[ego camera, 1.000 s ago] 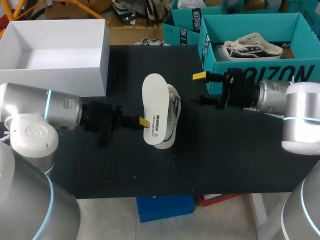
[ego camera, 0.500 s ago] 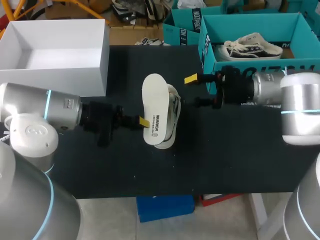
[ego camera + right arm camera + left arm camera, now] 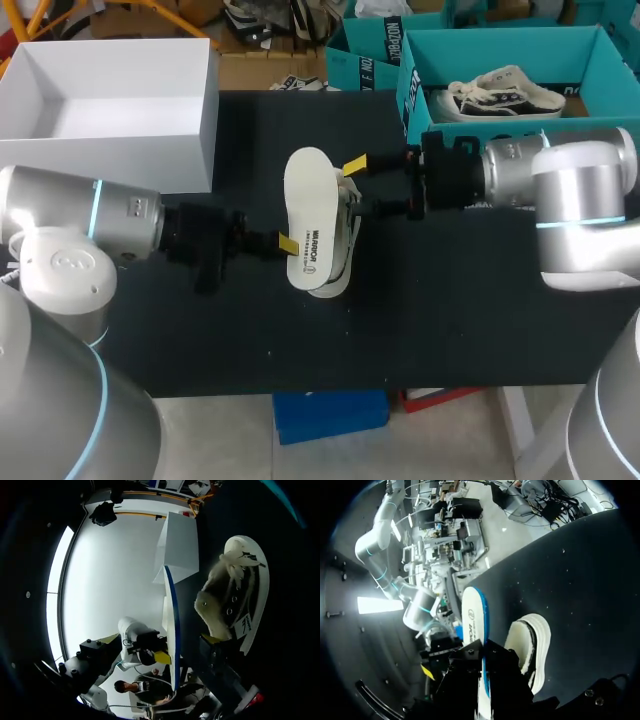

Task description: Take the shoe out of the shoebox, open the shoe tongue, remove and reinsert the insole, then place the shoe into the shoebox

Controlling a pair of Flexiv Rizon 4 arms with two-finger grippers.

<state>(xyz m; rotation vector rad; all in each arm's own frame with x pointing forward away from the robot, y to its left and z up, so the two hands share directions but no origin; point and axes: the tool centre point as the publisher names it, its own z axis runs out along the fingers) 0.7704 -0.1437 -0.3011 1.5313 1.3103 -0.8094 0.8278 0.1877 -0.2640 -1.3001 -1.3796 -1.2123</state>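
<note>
My left gripper (image 3: 287, 243) is shut on the edge of a white insole (image 3: 308, 215), holding it flat-side-up over the table's middle. The insole shows edge-on with a blue rim in the left wrist view (image 3: 474, 630), pinched in the left gripper (image 3: 483, 663). A white canvas shoe (image 3: 347, 228) stands upright under the insole, its sole down on the table. My right gripper (image 3: 363, 186) is open, its fingers beside the shoe's far end. In the right wrist view the insole (image 3: 172, 625) stands ahead of the open right gripper (image 3: 159, 644).
An open white box (image 3: 200, 110) stands at the back left. A teal shoebox (image 3: 520, 140) at the back right holds another shoe (image 3: 505, 95). The black table (image 3: 450, 320) is bare toward the front.
My right arm has moved left from the teal shoebox to the shoe, gripper still open. The left arm and the insole have kept still.
</note>
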